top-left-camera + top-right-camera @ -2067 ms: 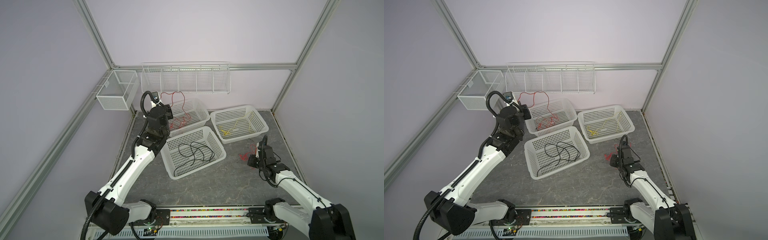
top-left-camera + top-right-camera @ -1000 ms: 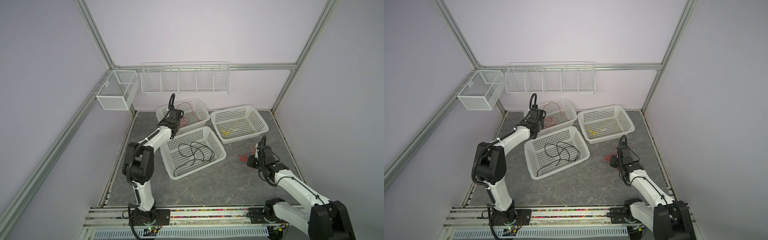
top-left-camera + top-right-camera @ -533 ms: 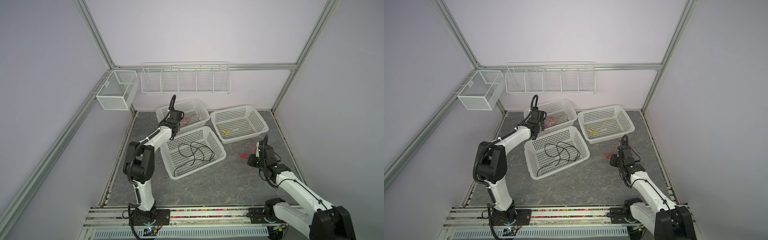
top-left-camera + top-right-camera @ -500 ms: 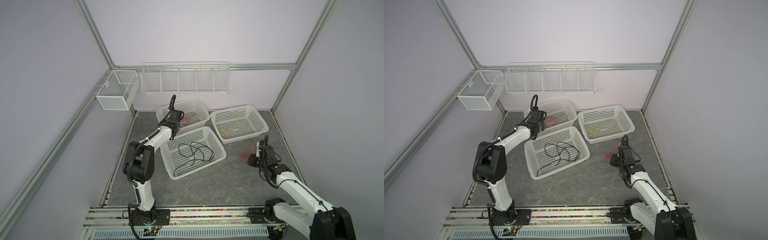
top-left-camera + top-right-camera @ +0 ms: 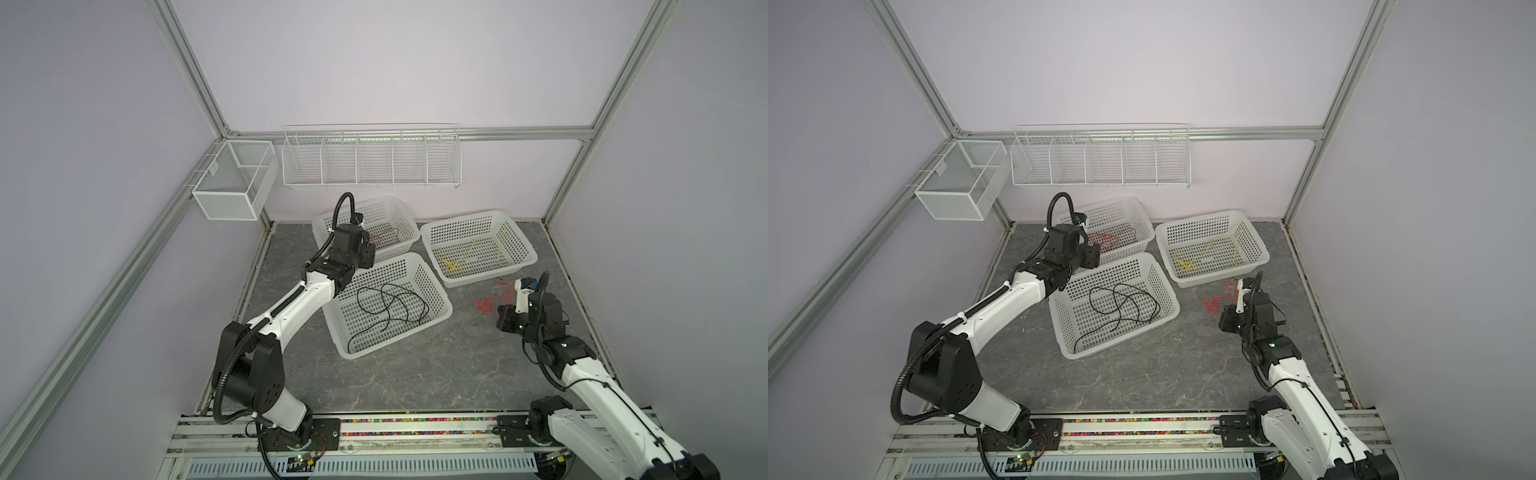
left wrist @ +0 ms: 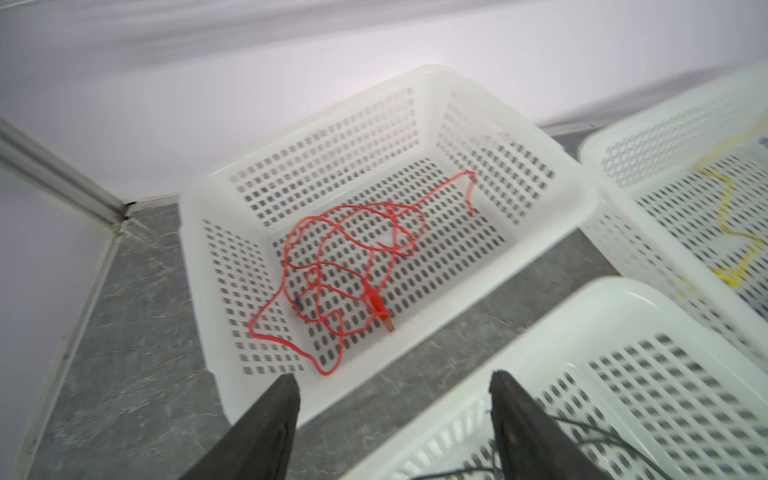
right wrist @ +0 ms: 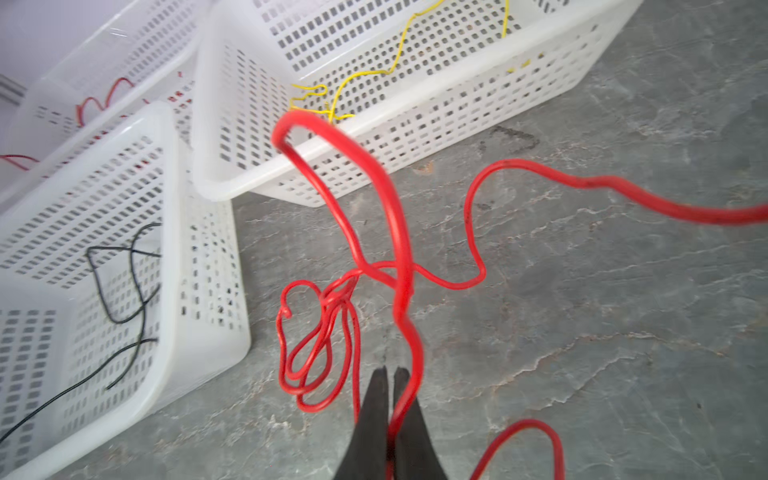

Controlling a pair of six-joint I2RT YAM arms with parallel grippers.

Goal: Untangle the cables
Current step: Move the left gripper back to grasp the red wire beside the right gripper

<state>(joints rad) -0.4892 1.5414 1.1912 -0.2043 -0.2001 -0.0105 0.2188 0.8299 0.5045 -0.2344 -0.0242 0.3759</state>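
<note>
right gripper pinches a red cable on the floor, left gripper hangs open by the baskets

a small tag [image 5: 214, 168] on the mesh box [image 5: 226, 205] is too small to read.

the red cable [image 7: 374, 232] lies on the grey floor [image 5: 415, 374] between the front basket [image 5: 395, 337] and the right arm, just off the near corner of the right basket [image 5: 465, 219]. in both top views it shows as a thin crinkly line [image 5: 492, 297] [image 5: 1219, 297] running on a slant, from a knotted bunch on the front-basket side up toward the right basket. in the right wrist view one loop arches up off the floor, a bunch of small loops lies flat beside it, and a strand trails away across the floor. the right gripper [image 7: 390, 372] has its jaws together, clamped on the red cable, which passes between the fingers.

the left gripper [image 6: 394, 376] hangs over the gap between the rear basket [image 5: 405, 218] and the front basket, jaws wide apart and holding nothing.

a second red cable [image 6: 353, 266] sits in loose overlapping loops on the rear basket's bottom, with one end reaching toward a far corner. the yellow cable [image 5: 461, 259] lies in the right basket, running diagonally from a small knot to the far corner. the black cable [image 5: 390, 309] curls in open loops in the front basket, with a tail running to its near left corner.
</note>
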